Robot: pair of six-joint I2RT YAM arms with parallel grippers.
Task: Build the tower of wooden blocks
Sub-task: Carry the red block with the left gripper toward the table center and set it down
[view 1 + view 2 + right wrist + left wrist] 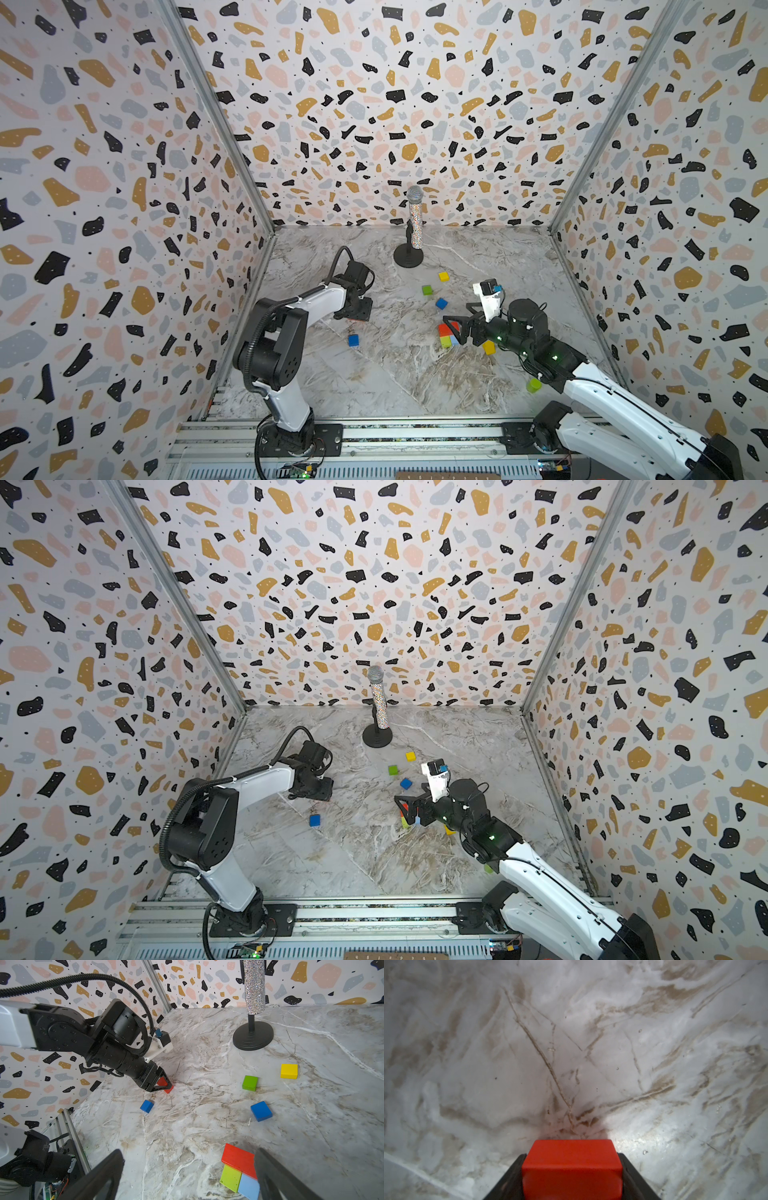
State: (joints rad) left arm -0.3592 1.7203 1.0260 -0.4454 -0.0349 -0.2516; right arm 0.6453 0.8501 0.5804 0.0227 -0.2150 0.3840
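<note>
Blue block [353, 340], yellow block [444, 276], microphone [414, 224]

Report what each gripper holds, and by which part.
Left gripper: red block, jaws on its opposite sides, resting on the table. Right gripper: nothing, jaws open.

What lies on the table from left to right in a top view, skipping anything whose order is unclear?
In order: dark blue cube → microphone stand → green cube → near yellow block → lime-green cylinder. Left out: the other blue cube, far yellow cube and red brick, which overlap sideways.
</note>
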